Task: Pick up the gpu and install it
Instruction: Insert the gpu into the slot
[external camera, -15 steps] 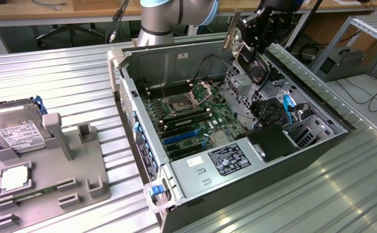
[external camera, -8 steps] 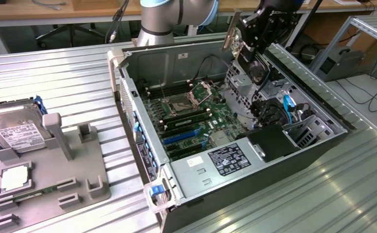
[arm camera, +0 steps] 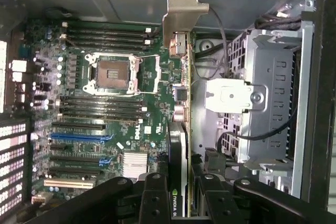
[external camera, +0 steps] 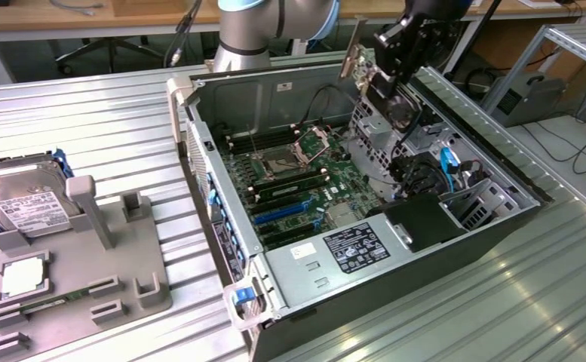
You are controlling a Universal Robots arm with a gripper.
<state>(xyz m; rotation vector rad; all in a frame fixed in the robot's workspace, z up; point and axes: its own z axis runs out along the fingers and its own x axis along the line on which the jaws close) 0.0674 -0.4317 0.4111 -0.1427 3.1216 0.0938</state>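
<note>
Alignment counts: the gripper (external camera: 381, 72), fingers clamped on the gpu (arm camera: 177, 150) in the exterior view's upper right, should hold it upright and parallel with the blue slot (external camera: 275, 214).

Robotics lab: ribbed aluminium surface (external camera: 91, 121) with a robot arm (external camera: 247, 30) based at its far edge and an opened PC case (external camera: 262, 98) on it. Grey parts fixture (external camera: 72, 294) at the exterior view's left holds a hard drive (external camera: 26, 204). Aluminium-profile frame (external camera: 575, 45) at the exterior view's right, loose cables (external camera: 584, 151) on the floor
</note>
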